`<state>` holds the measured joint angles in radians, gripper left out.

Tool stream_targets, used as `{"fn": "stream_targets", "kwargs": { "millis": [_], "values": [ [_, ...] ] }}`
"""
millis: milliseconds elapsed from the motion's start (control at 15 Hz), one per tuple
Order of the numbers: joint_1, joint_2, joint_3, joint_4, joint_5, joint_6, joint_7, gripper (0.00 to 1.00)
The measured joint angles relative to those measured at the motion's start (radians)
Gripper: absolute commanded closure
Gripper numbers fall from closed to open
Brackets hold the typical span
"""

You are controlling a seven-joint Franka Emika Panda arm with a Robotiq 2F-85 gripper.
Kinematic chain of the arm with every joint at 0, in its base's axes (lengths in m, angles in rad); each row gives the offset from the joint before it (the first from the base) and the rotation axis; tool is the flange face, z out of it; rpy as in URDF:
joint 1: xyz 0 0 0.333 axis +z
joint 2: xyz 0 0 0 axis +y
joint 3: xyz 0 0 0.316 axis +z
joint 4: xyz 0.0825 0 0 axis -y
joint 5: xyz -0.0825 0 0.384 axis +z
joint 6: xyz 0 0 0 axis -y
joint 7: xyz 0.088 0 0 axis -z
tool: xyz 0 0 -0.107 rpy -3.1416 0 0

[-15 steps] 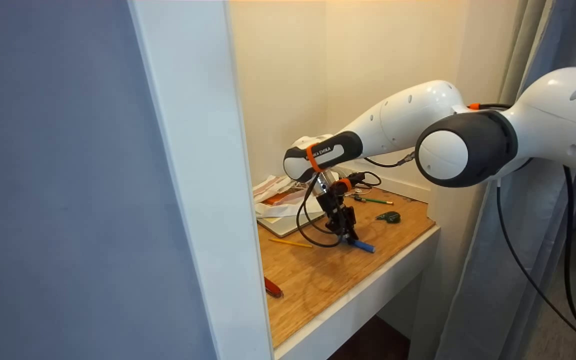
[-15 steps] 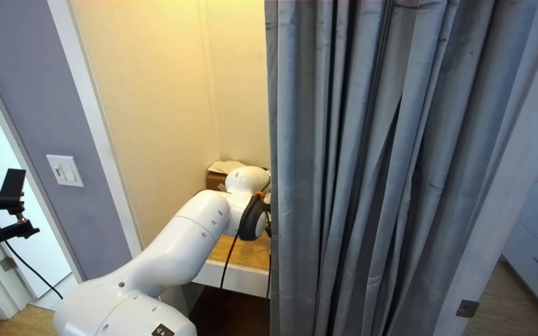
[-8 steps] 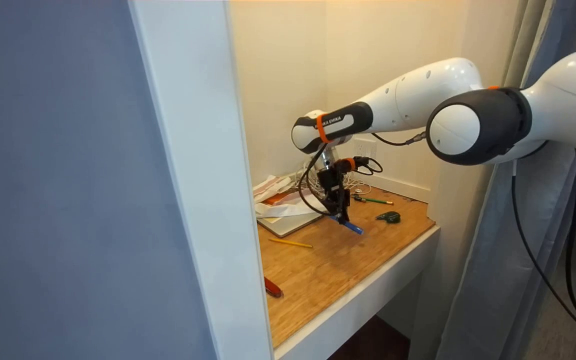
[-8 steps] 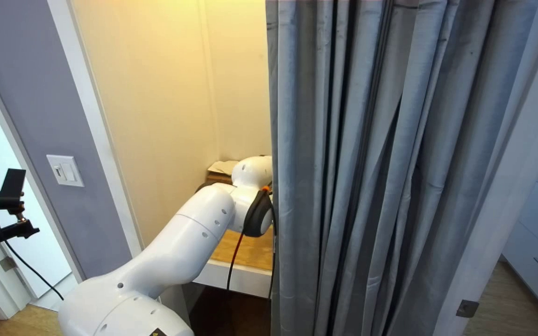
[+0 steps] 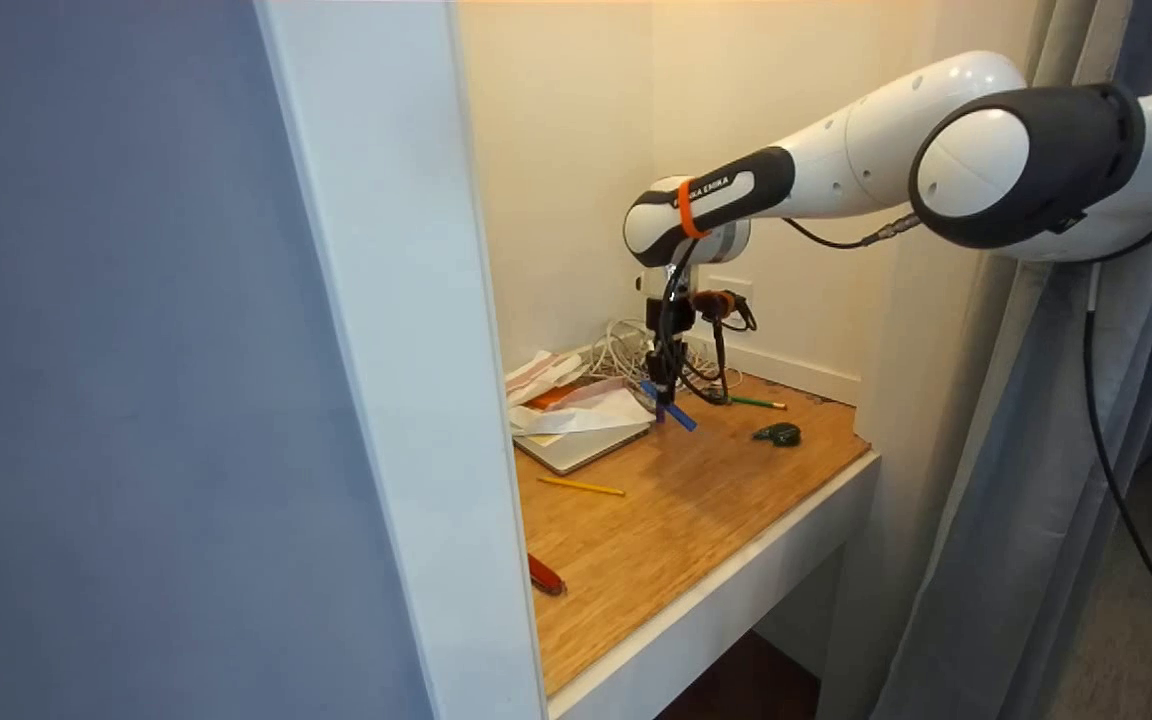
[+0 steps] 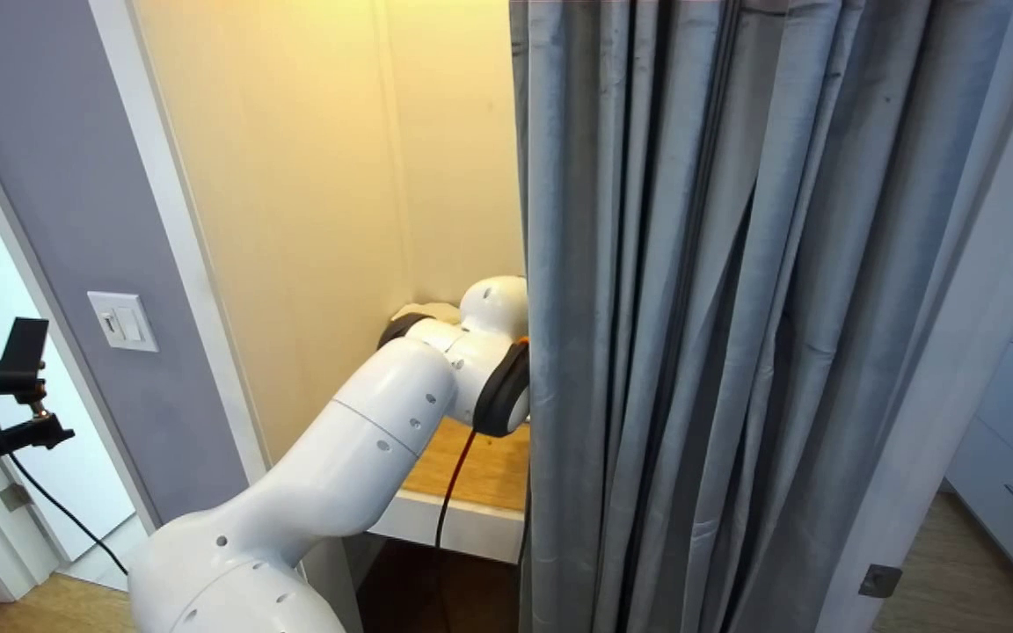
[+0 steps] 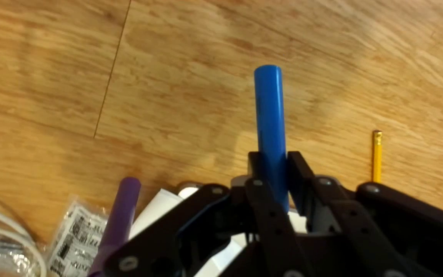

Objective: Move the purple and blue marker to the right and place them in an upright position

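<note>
My gripper [image 7: 275,163] is shut on the blue marker [image 7: 269,104], its pads pressing the barrel from both sides, the long end sticking out ahead in the wrist view. In an exterior view the blue marker [image 5: 682,416] hangs tilted under the gripper [image 5: 665,396], seemingly above the desktop. The purple marker [image 7: 119,219] shows at lower left in the wrist view, apart from the fingers, its lower part cut off. In an exterior view a short upright piece of the purple marker [image 5: 660,412] appears just behind the blue one. A curtain hides gripper and markers in an exterior view.
A silver laptop [image 5: 568,456] under papers [image 5: 596,412] lies left of the gripper, white cables [image 5: 620,348] behind. A yellow pencil [image 5: 581,486], red item [image 5: 546,577], green pencil [image 5: 761,404] and dark green item [image 5: 778,434] lie on the desk [image 5: 676,540]. The grey curtain [image 6: 691,308] hangs alongside.
The gripper has lifted the blue marker from the desktop and carried it toward the back of the desk, beside the purple marker. The wrist has turned more upright, and the marker tilts more steeply.
</note>
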<state>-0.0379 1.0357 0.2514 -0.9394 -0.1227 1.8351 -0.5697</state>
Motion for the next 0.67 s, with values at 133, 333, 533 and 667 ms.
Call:
{"fn": "stream_targets", "kwargs": {
  "millis": [133,333,533,667],
  "values": [
    [-0.046,-0.045,0.045,-0.084,0.024,0.097,-0.072,0.92],
    [-0.110,-0.113,0.090,-0.212,0.119,0.224,-0.210,0.92],
    [-0.167,-0.183,0.120,-0.340,0.244,0.299,-0.399,0.92],
    [-0.209,-0.229,0.147,-0.429,0.338,0.324,-0.538,0.92]
  ]
}}
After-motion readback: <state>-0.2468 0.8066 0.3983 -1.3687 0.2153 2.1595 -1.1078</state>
